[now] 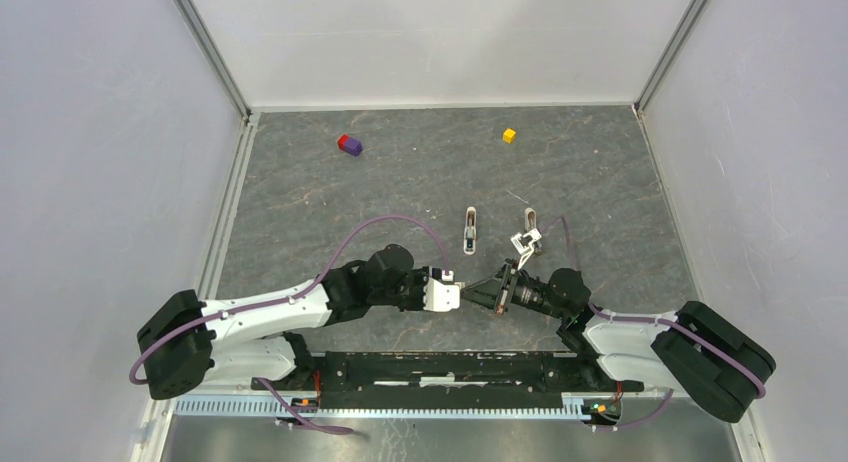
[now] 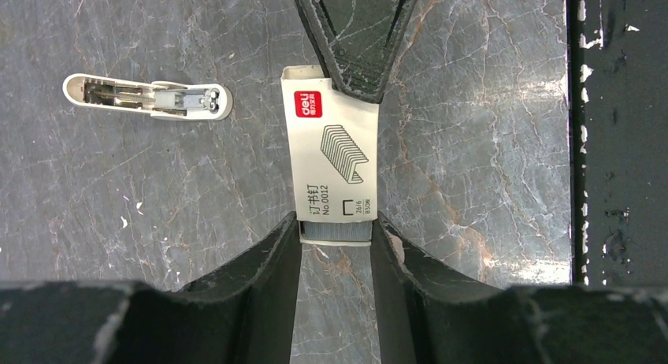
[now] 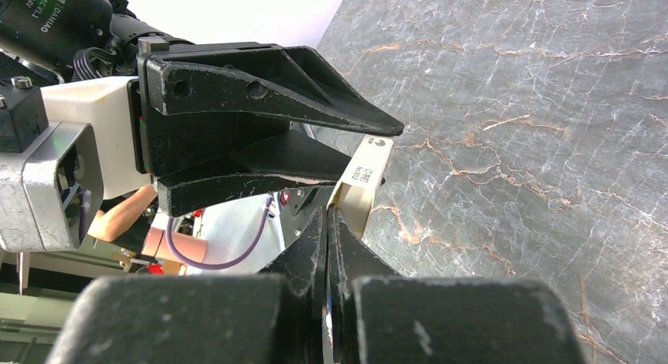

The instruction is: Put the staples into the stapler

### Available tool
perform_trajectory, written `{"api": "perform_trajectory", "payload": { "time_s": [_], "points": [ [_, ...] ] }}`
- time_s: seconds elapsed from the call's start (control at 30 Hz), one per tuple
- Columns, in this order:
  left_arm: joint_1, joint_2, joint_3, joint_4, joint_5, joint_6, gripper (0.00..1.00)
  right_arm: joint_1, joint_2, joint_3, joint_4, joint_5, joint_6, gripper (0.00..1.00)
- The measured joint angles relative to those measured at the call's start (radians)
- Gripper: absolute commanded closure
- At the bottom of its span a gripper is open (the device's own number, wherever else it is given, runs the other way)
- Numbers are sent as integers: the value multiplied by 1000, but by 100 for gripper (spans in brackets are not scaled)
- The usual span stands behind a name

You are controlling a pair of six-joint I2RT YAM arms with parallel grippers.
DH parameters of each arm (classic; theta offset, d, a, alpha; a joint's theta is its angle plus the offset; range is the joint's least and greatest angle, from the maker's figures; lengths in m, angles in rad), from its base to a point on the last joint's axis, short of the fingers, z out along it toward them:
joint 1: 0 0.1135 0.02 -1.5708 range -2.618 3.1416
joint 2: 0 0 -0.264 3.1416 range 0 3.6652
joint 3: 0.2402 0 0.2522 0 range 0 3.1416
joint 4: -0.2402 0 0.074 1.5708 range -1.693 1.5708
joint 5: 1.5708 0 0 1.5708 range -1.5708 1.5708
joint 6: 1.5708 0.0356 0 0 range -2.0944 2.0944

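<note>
A white staple box [image 2: 331, 143] with a red label hangs above the table between my two grippers. My left gripper [image 2: 335, 226] has a fingertip against each side of the box's near end, where the grey staples show in the inner tray. My right gripper [image 3: 327, 210] is shut on the box's far end [image 3: 361, 183], and its fingers [image 2: 354, 41] reach down from the top of the left wrist view. The stapler [image 2: 150, 96] [image 1: 469, 230], small and white with grey metal inside, lies flat on the table [image 1: 600, 192], beyond the grippers.
Another small white and metal piece [image 1: 527, 234] lies just right of the stapler. A red and purple cube [image 1: 349, 144] and a yellow cube [image 1: 509, 135] sit near the back wall. The black base rail [image 1: 450, 367] runs along the near edge.
</note>
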Motion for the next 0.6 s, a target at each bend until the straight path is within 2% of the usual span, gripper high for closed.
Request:
{"api": "perform_trajectory", "payload": {
  "time_s": [0.4,0.6],
  "points": [
    [0,0,0,-3,-32,0,60,-6,-34,0,-31,19,-2,100],
    [0,2,0,-9,-64,0,60,-100,-76,0,-95,-19,-27,100]
  ]
}}
